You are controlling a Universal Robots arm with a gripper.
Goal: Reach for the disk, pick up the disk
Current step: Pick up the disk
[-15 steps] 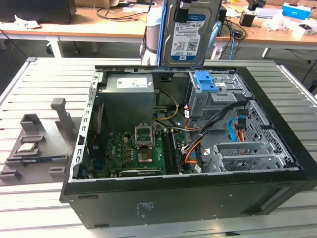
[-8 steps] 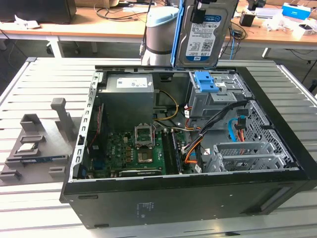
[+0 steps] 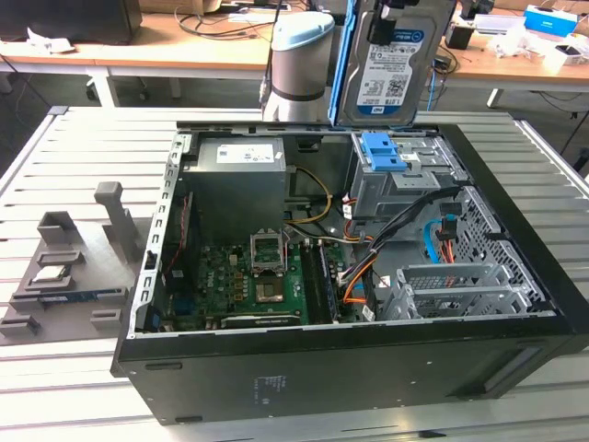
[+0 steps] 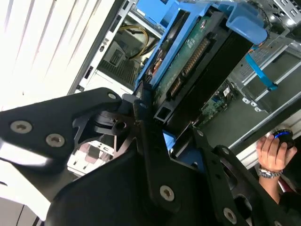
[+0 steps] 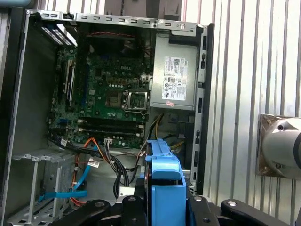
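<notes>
The gripper [image 4: 162, 134] pinches the disk [image 3: 391, 64] upright above the open computer case [image 3: 515, 304]. Its jaws clamp the blue caddy [image 5: 164, 188].

A pale slatted metal work table [image 3: 83, 147] carries the scene. Behind its far edge stand light wooden desks [image 3: 166, 51] strewn with cables; dark floor beneath them.

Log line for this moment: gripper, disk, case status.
gripper: shut on disk | disk: lifted upright above open computer case, clear of the drive bay | blue bracket: on the bay
</notes>
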